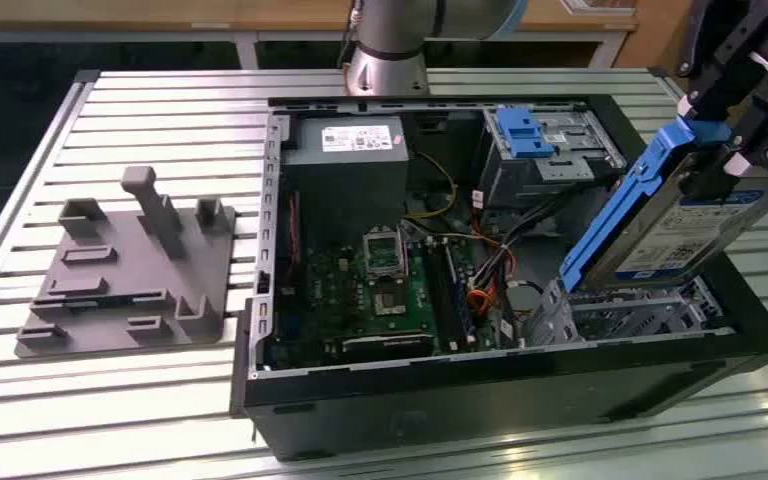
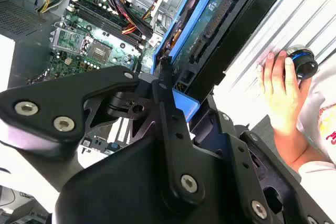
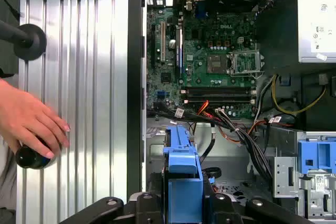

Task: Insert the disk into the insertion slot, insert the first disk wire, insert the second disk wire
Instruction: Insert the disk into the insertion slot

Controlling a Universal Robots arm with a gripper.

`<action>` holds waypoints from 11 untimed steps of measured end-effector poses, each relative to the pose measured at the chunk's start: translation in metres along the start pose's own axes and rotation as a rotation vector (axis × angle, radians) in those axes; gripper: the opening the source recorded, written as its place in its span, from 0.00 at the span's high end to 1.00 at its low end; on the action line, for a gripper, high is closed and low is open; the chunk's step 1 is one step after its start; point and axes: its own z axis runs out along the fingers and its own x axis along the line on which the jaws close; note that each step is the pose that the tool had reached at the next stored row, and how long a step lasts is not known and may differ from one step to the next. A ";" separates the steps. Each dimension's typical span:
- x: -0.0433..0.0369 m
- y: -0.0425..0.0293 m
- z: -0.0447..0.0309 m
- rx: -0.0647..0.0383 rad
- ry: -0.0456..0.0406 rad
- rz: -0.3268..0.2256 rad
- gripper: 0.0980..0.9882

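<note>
Ribbed metal table (image 1: 157, 110), fingers (image 2: 167, 111) clamping blue-framed disk (image 1: 671, 235) above perforated insertion slot (image 1: 638, 315)

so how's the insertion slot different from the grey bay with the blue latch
The insertion slot is low, silver and perforated, nearer the exterior camera; the grey bay stands taller, farther back. The bay carries a blue latch; the slot has none, with the disk tilted above it. Both are sheet metal inside the case.

The open black computer case (image 1: 491, 392) sits on the slatted metal tabletop (image 1: 157, 100) — grey plastic fixture (image 1: 131, 270) beside it, on the exterior view's left. The blue-framed silver hard drive (image 1: 678, 228) tilts over the perforated metal drive cage (image 1: 640, 316) inside.
</note>
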 end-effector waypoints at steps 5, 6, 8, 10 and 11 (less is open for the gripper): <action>0.0000 0.0000 0.0000 0.000 0.0000 0.000 0.70; 0.0000 0.0000 0.0000 0.000 0.0000 0.000 0.70; 0.0000 0.0000 0.0000 0.000 0.0000 0.000 0.70; 0.0000 0.0000 0.0000 0.000 0.0000 0.000 0.70; 0.0000 0.0000 0.0000 0.000 0.0000 0.000 0.70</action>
